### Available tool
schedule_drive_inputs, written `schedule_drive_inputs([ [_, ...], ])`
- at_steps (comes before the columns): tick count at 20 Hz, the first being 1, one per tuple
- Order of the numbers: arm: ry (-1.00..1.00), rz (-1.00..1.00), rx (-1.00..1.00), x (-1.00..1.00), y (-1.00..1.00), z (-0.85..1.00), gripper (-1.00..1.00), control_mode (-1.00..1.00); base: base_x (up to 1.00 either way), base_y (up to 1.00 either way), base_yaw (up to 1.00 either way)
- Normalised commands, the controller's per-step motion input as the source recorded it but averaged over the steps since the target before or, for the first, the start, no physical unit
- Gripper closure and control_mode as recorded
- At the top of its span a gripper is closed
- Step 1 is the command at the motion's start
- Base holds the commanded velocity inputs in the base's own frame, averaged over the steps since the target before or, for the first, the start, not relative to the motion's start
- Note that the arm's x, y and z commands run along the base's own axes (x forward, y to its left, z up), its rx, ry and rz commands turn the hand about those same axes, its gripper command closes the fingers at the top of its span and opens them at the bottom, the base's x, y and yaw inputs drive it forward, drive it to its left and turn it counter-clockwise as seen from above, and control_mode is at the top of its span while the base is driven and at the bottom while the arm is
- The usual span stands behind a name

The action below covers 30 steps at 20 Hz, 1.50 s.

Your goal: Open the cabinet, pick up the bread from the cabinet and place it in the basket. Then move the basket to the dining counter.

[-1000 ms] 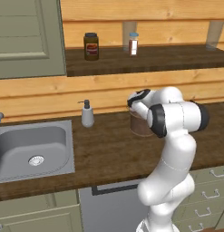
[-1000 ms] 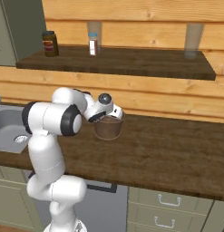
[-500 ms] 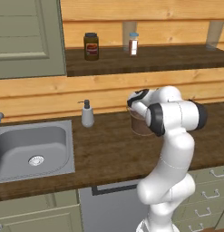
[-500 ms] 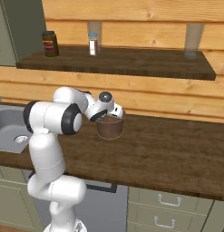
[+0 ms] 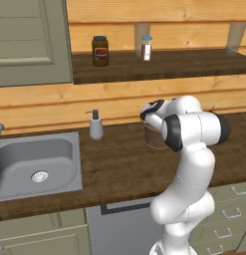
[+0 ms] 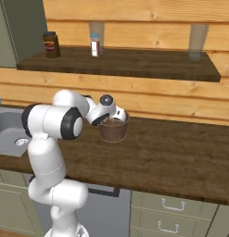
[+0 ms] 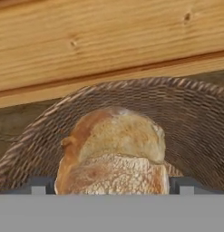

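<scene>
The bread (image 7: 114,152), a crusty tan loaf end, lies inside the basket (image 7: 195,127), directly ahead of the hand (image 7: 111,185) and between its tips. The hand stands wide open, gripping nothing (bread apparently just released). The round, woven wicker basket sits on the dark wood counter (image 6: 181,157) by the plank wall.

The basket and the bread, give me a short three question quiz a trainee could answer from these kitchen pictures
1. True or false: the bread lies inside the basket.
2. The basket stands on: A) the shelf B) the dark worktop C) the sink.
3. How does the gripper stand?

Key: 1 true. 2 B. 3 open, a finger tip on each side of the bread, at the basket's mouth.
</scene>
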Motion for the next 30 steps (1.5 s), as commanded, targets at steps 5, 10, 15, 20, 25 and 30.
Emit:
schedule_drive_inputs([
  [5,0.00,0.00,-0.01,-0.08,0.00,0.54,-1.00,-1.00,0.00,0.00,0.00],
  [10,0.00,0.00,0.00,-0.21,0.00,0.92,-1.00,-1.00,0.00,0.00,0.00],
  [15,0.02,-0.05,0.00,-0.98,-0.02,0.31,-1.00,-1.00,0.00,0.00,0.00],
  [20,0.00,-0.15,0.00,-0.66,0.00,0.00,-1.00,-1.00,0.00,0.00,0.00],
  [25,0.01,-0.31,0.02,-0.05,-0.01,0.08,-1.00,-1.00,0.00,0.00,0.00],
  [30,0.14,-0.38,0.18,-0.08,-0.28,0.32,-1.00,-1.00,0.00,0.00,0.00],
])
